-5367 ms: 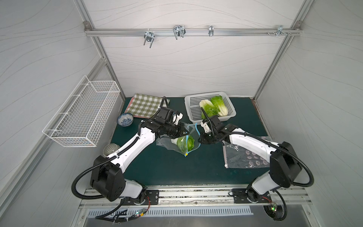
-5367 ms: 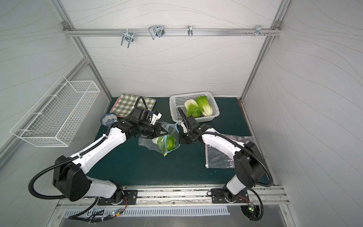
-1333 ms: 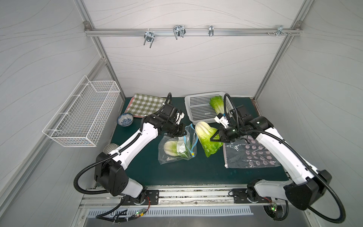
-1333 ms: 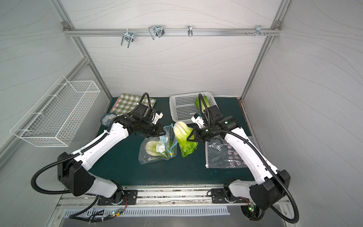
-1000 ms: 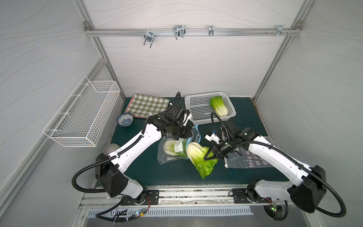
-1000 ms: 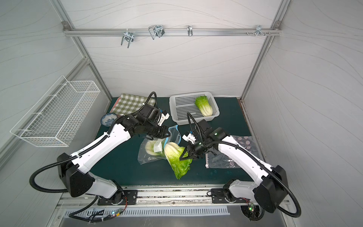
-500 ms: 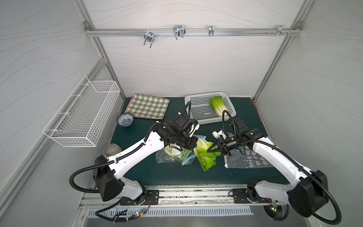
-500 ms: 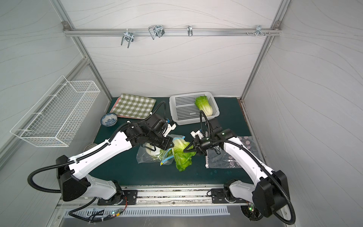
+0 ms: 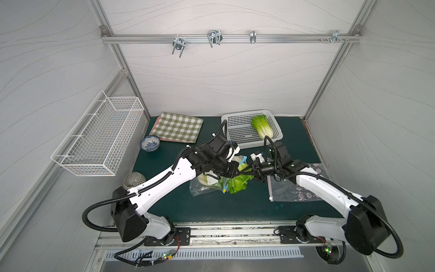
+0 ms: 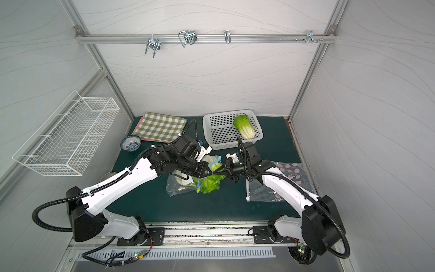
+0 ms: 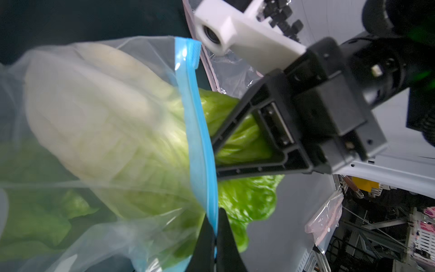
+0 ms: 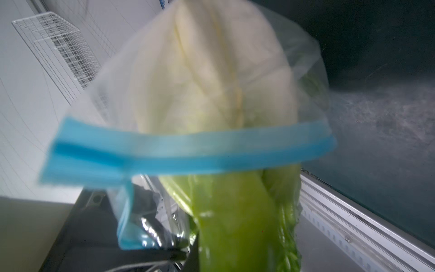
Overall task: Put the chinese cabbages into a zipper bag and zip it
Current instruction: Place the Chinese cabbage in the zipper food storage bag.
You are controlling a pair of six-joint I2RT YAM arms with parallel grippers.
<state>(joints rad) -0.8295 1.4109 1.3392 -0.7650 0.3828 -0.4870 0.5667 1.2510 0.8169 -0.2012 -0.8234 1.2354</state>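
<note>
Halfway into the zipper bag (image 9: pixel 200 188) stalk-first with the cabbage (image 11: pixel 249 200), long axis in line from the right fingers (image 11: pixel 247 169), clamped on its leafy end, through the blue rim (image 11: pixel 200 146) pinched by the closed left fingers (image 11: pixel 227 245).

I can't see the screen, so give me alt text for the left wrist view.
The right pincer holds a cabbage by its green leaves, its white stalk end inside a clear bag. The left pincer pinches the bag's blue zipper.
</note>
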